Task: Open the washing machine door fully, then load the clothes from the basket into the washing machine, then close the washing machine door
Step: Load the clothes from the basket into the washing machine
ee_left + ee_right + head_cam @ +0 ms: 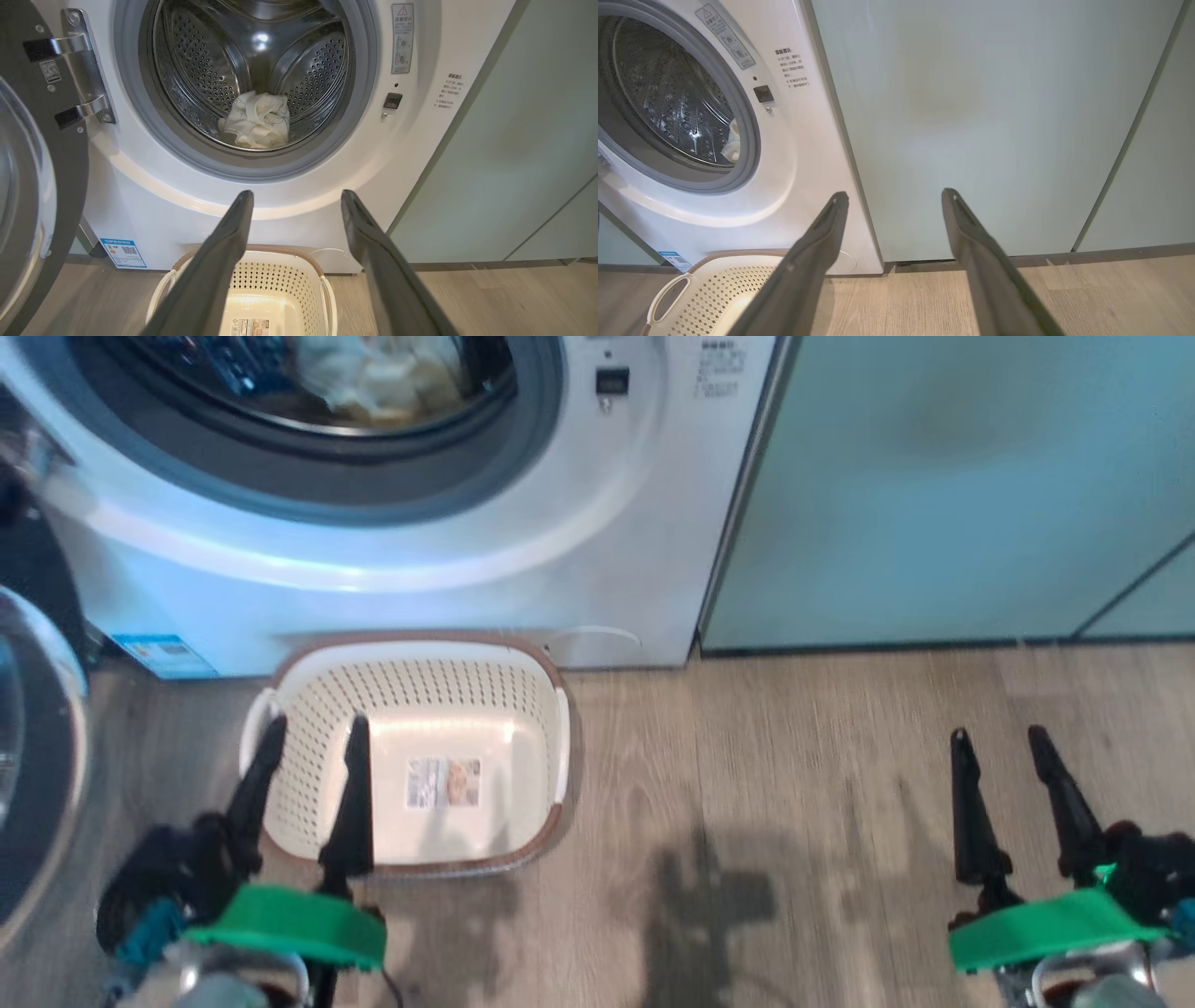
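The washer (597,523) fills the upper left of the head view, with its drum mouth open. The door (47,784) stands swung out on the left, hinged at the mouth's left edge. In the left wrist view its glass bowl bulges toward the right. The clothes (256,120) lie as a cream bundle low in the steel drum, behind the grey gasket.

The basket (420,649) sits on the floor (794,756) below the mouth, its back rim just beside the washer's base; whether they touch I cannot tell. Its long axis runs along the washer's front, with a white handle at each short end, its open top facing up and the label on its bottom in plain sight.

The left fingers (353,793) are spread wide and grip nothing. They point toward the washer, one tip over the basket's left handle and the other over its inside. The right fingers (969,812) are also spread and hold nothing, over the floor well to the right of the basket, facing the teal cabinet (934,495). A broad stretch of bare planks lies between the basket and the right fingers. On the left, the door's edge stands close to the left arm.
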Controlling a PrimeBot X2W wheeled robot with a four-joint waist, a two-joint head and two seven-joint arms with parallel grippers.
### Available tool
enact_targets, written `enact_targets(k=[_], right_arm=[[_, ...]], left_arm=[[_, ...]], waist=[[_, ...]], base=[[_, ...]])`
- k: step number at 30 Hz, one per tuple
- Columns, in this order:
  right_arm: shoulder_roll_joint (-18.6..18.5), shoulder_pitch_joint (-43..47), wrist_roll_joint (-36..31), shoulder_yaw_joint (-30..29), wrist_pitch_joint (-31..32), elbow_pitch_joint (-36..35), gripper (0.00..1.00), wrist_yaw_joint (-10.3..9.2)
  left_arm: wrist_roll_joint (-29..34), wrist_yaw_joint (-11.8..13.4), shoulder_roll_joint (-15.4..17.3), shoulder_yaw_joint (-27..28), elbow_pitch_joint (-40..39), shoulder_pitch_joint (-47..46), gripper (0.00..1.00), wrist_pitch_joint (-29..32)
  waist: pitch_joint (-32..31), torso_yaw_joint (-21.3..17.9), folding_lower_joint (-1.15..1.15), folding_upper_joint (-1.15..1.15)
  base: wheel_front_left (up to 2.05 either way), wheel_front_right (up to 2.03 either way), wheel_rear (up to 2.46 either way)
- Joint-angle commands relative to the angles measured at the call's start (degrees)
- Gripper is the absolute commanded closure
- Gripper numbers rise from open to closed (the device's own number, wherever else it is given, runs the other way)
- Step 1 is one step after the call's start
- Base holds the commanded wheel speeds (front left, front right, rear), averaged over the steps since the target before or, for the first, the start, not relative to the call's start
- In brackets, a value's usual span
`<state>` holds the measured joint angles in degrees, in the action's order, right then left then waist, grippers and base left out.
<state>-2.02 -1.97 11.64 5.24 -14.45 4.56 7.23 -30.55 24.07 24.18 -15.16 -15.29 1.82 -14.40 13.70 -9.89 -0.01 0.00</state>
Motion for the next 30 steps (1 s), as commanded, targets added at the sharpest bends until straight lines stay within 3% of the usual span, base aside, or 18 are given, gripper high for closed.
enact_targets(k=[1, 15, 30], right_arm=[[-0.9, 0.8, -0.6, 1.3, -0.5, -1.5, 0.0, 0.25], [-0.9, 5.9, -1.3, 2.3, 0.9, -2.1, 0.0, 0.25], [-0.9, 8.1, -1.7, 1.8, 2.2, -4.2, 0.0, 0.25]], left_arm=[[0.9, 1.1, 0.1, 2.0, -1.1, 0.4, 0.0, -0.5], [4.0, -2.9, -4.2, 2.1, 0.7, 6.0, 0.0, -0.6], [5.6, -4.6, -5.9, 2.7, 2.3, 7.7, 0.0, -0.6]], waist=[[-2.9, 1.1, 0.01, 0.0], [-10.3, 3.4, 0.01, 0.0], [-12.2, 4.0, 0.01, 0.0]], base=[[0.0, 0.0, 0.0], [0.0, 0.0, 0.0], [0.0, 0.0, 0.0]])
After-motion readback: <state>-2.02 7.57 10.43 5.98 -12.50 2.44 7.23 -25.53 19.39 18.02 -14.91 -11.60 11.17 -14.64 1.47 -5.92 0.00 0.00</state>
